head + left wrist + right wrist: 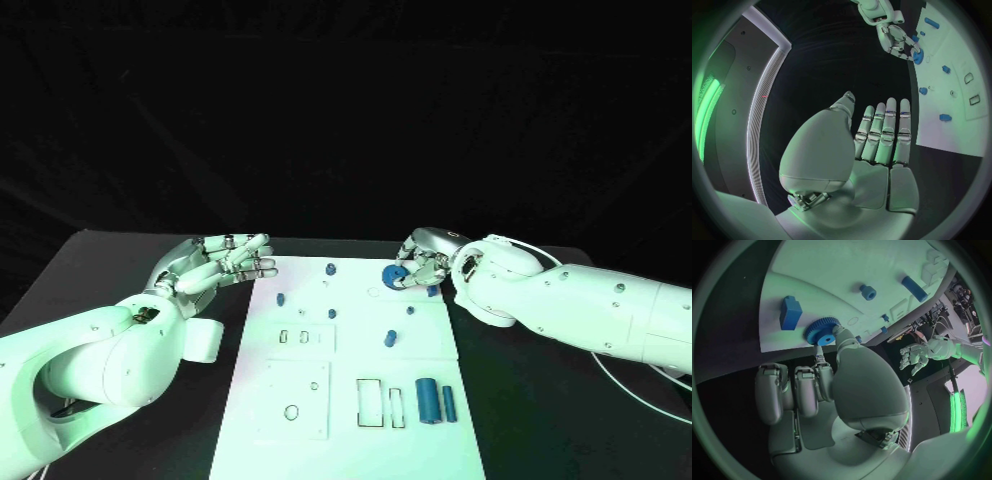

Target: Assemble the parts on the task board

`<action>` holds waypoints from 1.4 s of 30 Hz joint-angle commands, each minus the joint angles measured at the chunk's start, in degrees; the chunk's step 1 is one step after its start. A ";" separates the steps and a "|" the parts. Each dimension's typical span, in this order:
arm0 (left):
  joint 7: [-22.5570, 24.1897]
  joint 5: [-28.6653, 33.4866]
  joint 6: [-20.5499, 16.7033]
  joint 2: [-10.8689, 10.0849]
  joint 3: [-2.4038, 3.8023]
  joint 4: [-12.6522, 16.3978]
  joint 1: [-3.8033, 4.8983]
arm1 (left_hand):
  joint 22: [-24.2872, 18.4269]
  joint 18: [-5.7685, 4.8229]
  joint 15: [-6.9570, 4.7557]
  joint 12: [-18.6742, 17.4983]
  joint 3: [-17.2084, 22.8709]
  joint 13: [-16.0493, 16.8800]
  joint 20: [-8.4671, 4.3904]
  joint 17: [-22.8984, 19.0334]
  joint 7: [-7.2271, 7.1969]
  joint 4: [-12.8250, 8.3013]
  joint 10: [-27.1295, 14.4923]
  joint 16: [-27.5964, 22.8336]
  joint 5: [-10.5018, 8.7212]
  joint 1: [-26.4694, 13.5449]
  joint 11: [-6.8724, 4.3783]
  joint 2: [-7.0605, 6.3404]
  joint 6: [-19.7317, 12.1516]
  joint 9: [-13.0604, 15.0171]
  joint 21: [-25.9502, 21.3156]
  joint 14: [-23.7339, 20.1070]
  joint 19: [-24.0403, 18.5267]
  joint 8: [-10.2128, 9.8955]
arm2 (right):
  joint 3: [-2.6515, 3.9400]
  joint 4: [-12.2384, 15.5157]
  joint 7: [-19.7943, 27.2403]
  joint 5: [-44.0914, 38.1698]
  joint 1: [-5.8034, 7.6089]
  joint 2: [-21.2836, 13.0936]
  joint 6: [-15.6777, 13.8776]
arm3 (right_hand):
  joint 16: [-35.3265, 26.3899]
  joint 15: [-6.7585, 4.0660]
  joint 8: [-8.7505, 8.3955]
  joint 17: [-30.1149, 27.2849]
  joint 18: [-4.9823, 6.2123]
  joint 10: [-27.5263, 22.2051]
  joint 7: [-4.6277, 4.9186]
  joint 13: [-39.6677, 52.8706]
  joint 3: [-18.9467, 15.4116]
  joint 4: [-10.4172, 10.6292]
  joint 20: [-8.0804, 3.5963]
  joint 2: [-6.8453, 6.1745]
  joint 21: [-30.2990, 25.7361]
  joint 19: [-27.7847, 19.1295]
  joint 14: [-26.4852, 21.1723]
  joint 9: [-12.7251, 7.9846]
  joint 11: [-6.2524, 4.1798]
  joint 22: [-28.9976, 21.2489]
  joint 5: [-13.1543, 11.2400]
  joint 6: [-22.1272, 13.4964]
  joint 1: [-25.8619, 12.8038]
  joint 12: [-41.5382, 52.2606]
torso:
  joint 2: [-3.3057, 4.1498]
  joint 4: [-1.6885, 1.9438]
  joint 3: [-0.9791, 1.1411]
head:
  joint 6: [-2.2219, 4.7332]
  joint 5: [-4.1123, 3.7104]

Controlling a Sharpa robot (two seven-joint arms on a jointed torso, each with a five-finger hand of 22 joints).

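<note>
White task board [346, 420], blue parts scattered, blue gear [392, 276] seemingly pinched at far edge.

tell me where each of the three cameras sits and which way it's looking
Head view: on the robot's head, looking down at the white task board; both white arms reach in.
Left wrist view: behind the left hand, fingers straight and empty, facing the board's edge.
Right wrist view: behind the right hand, which pinches the round blue toothed gear.
Shared: all three show that gear; each wrist view shows the other hand.
</note>
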 commanded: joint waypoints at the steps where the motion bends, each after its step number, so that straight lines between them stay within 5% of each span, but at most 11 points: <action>1: 0.10 0.07 1.23 0.09 0.05 0.10 0.08 | 0.08 0.52 0.44 -0.21 -0.45 -0.07 -0.05 0.06 0.19 0.00 -0.09 -0.25 -0.35 0.24 0.12 -0.01 -0.08 -0.05 0.36 -0.09 -0.06 -0.39 | -0.19 0.18 -0.60 -3.12 -0.37 0.12 1.62 | 0.37 0.02 0.55 11.75 -0.91 0.62 -0.07 5.60 0.65 -0.19 -0.15 0.30 0.45 0.81 5.34 0.27 -0.06 7.50 -0.25 0.83 0.90 0.55 | -0.01 0.01 -0.01 | -0.02 -0.02; 8: 0.02 0.07 1.32 0.08 0.05 0.09 0.08 | 0.09 0.52 0.45 -0.29 -0.43 -0.07 -0.05 0.06 0.19 -0.01 -0.11 -0.32 -0.35 0.28 0.13 0.10 -0.08 -0.07 0.38 -0.10 -0.09 -0.45 | -0.19 0.91 -0.95 -5.63 -0.59 0.09 0.77 | 0.60 -0.29 1.52 12.27 -1.11 1.57 -0.58 6.98 1.21 -0.23 -0.40 0.62 1.02 1.38 5.46 0.66 -0.47 8.34 -0.96 2.22 1.23 1.79 | -0.02 0.01 -0.03 | 0.05 -0.03; 18: -0.07 0.07 1.42 0.10 0.05 -0.02 0.08 | 0.10 0.53 0.45 -0.36 -0.40 -0.07 -0.05 0.07 0.18 -0.05 -0.11 -0.38 -0.35 0.36 0.13 0.21 -0.08 -0.09 0.41 -0.09 -0.11 -0.49 | -0.17 2.68 -1.17 -9.84 -0.86 -0.07 -6.72 | 0.95 -1.15 2.35 13.07 -1.50 2.90 -1.71 8.87 4.08 -0.47 -1.14 1.80 2.12 2.48 5.63 1.11 -1.50 9.91 -0.93 4.51 2.72 3.44 | -0.03 0.08 -0.03 | 0.35 0.04; 30: -0.16 0.07 1.51 0.24 0.05 -0.30 0.08 | 0.11 0.53 0.45 -0.43 -0.38 -0.07 -0.04 0.08 0.18 -0.10 -0.12 -0.43 -0.35 0.44 0.13 0.29 -0.08 -0.10 0.44 -0.08 -0.13 -0.54 | -0.05 10.10 -2.33 -16.41 -0.25 1.56 -10.49 | 1.14 -1.30 1.87 13.52 -1.69 3.10 -1.73 9.20 5.63 -0.30 -1.40 1.35 2.62 2.98 5.73 1.08 -1.58 10.63 -0.59 4.66 2.68 3.68 | -0.01 0.05 -0.02 | 0.53 0.62; 42: -0.23 0.07 1.53 0.45 0.05 -0.25 0.08 | 0.11 0.53 0.45 -0.43 -0.38 -0.07 -0.04 0.08 0.18 -0.10 -0.12 -0.43 -0.35 0.44 0.13 0.29 -0.08 -0.10 0.44 -0.08 -0.13 -0.54 | -0.07 7.57 -3.87 -19.72 -0.02 8.35 -10.64 | 1.15 -1.28 1.48 13.56 -1.75 3.05 -1.69 9.15 6.49 0.01 -1.43 0.99 2.80 3.15 5.74 1.03 -1.55 10.88 -0.99 4.71 2.31 3.60 | 0.03 0.13 -0.17 | 0.39 1.09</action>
